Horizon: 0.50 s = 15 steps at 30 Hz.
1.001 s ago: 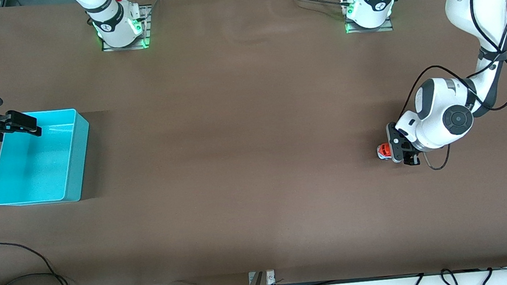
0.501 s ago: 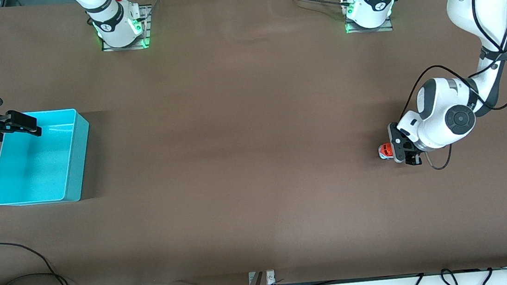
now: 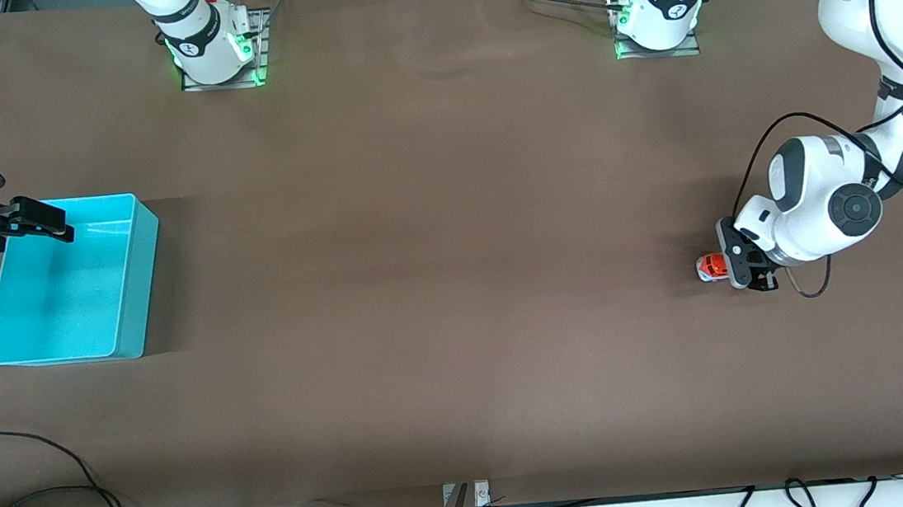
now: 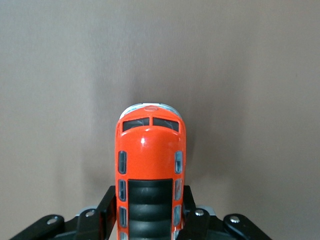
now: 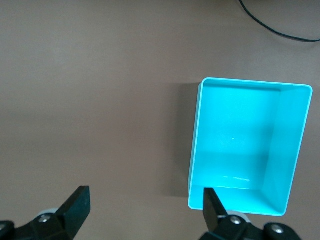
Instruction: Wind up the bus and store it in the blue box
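Note:
The bus (image 3: pixel 710 267), a tiny toy with an orange-red top and dark roof panel, is low on the brown table at the left arm's end. My left gripper (image 3: pixel 723 266) is shut on its sides. In the left wrist view the bus (image 4: pixel 150 160) points away from the wrist and the black fingers (image 4: pixel 103 212) press both its flanks. The blue box (image 3: pixel 144 258) stands open and empty at the right arm's end. My right gripper (image 3: pixel 42 220) is open and empty over the box's edge, waiting. The right wrist view shows the box (image 5: pixel 289 145) beside the open right gripper (image 5: pixel 145 205).
The two arm bases (image 3: pixel 215 57) (image 3: pixel 657 18) stand on the table edge farthest from the front camera. Loose black cables (image 3: pixel 44 491) lie at the edge nearest the front camera, toward the right arm's end. A brown cloth (image 3: pixel 433 230) covers the table.
My left gripper has moved with the bus along the table toward the left arm's end. The right arm and the box have not moved.

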### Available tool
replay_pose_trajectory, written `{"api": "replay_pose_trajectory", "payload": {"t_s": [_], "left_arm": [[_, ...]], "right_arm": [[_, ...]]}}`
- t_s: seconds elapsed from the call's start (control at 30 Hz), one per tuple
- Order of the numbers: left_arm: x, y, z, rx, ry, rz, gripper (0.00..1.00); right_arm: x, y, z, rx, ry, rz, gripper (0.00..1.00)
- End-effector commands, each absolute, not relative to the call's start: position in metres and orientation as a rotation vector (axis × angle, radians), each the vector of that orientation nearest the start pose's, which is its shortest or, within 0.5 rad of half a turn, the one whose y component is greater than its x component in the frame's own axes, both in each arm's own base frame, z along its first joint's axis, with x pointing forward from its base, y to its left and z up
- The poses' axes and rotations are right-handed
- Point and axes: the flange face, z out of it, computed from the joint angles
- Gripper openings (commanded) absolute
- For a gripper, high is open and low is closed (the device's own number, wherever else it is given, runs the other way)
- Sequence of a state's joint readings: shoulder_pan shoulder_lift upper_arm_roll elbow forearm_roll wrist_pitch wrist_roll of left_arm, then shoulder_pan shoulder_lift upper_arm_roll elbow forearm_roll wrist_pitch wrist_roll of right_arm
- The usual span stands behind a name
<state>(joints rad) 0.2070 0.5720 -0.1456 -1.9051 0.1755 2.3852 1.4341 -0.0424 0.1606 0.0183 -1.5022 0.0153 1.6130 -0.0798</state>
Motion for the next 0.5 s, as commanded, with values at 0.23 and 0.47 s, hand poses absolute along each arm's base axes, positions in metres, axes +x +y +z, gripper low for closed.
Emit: {"api": "replay_pose_trajectory", "payload": {"t_s": [0.23,0.47], "left_arm": [[0.605,0.101,0.176,-2.298,2.154,0.197,0.22],[0.602,0.134,0.172,-2.276,2.169,0.166,0.22]], "right_arm": [[0.604,-0.012,0.572,-3.133,-0.086,0.060,1.00],[0.605,-0.009,0.572,-3.133,-0.093,0.060,1.00]]}}
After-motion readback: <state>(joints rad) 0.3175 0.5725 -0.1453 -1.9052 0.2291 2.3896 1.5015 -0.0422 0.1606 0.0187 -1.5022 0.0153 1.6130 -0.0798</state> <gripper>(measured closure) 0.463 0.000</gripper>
